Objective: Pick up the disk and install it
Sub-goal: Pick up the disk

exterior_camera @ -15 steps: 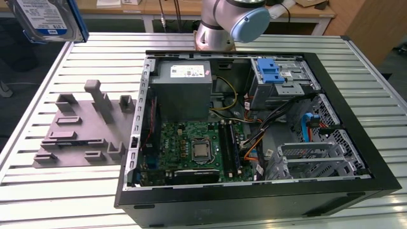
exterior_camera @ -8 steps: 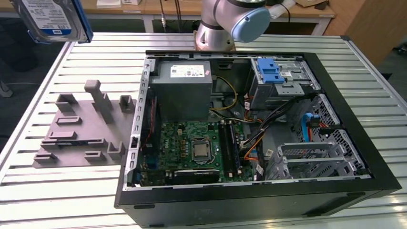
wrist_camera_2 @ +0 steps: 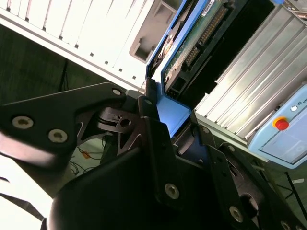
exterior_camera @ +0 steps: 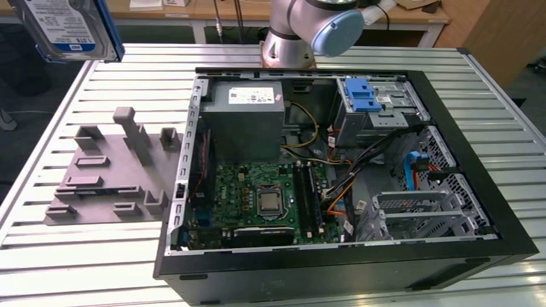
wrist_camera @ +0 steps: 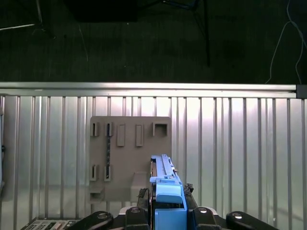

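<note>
So the gripper (wrist_camera: 168, 203) is clamped tight on the blue end tab of the disk (exterior_camera: 73, 29), which is up in the air over the grey fixture plate (exterior_camera: 107, 173), well clear of it. The open computer case (exterior_camera: 477, 211) sits just beside that plate.

The disk (exterior_camera: 61, 24) is hanging in the air at the exterior view's left, clear of every surface. It is showing a flat silver face with a white-and-blue label, and a blue plastic carrier is framing its edges. In the first wrist view the disk (wrist_camera: 163, 175) is standing edge-on, with the gripper (wrist_camera: 169, 213) clamping its blue end tab. In the second wrist view the disk (wrist_camera_2: 192, 48) is showing its green circuit board.
</note>
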### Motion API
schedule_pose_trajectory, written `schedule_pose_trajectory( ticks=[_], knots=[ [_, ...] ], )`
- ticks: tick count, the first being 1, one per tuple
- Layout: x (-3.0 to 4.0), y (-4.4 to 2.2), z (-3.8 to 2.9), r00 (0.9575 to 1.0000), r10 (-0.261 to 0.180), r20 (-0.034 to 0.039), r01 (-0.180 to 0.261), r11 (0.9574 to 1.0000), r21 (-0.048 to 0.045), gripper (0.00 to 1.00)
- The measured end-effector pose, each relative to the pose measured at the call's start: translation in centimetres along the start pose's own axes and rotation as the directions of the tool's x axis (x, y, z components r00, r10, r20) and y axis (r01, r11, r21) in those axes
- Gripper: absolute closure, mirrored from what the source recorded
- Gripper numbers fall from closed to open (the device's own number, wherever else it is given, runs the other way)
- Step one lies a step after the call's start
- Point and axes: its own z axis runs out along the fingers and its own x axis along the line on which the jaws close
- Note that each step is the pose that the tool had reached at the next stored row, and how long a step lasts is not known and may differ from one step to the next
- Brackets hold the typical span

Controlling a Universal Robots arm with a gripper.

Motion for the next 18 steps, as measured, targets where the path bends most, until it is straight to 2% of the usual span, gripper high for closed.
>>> schedule_pose_trajectory(
  ticks=[2,12,14,18],
  knots=[
    [0.07,-0.33,-0.01,1.0000,0.000,0.0000,0.000,1.0000,0.0000,0.64],
    [0.13,-3.36,-0.09,1.0000,0.000,-0.0001,0.000,1.0000,-0.0005,0.64],
    [0.15,-3.66,-0.09,1.0000,0.000,0.0000,0.000,1.0000,-0.0005,0.64],
    [0.48,-3.83,-0.10,1.0000,0.000,-0.0001,0.000,1.0000,-0.0005,0.64]
  ],
)
